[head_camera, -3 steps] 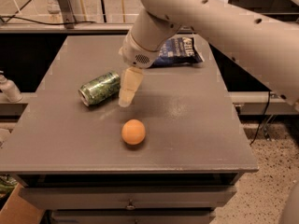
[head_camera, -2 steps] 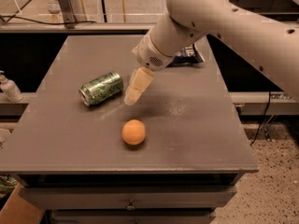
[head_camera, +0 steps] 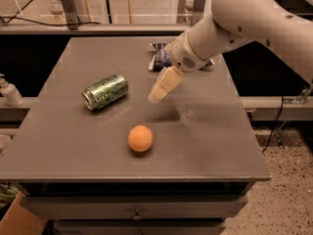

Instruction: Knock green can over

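The tool (head_camera: 157,95) hangs just above the desk (head_camera: 68,146) near its middle. Its cream fingers (head_camera: 166,82) are wide open, but seen edge-on they overlap into one blunt wedge with no gap showing. It grips nothing and touches nothing, and it slants down toward the left from the white arm (head_camera: 254,18) that reaches in from the upper right. To its left, apart from the tip, the green can (head_camera: 104,91) lies on its side with its silver rim facing front-left. An orange ball (head_camera: 140,138) sits nearer the front edge. A dark blue chip bag (head_camera: 159,58) lies behind the wrist, partly hidden by it.
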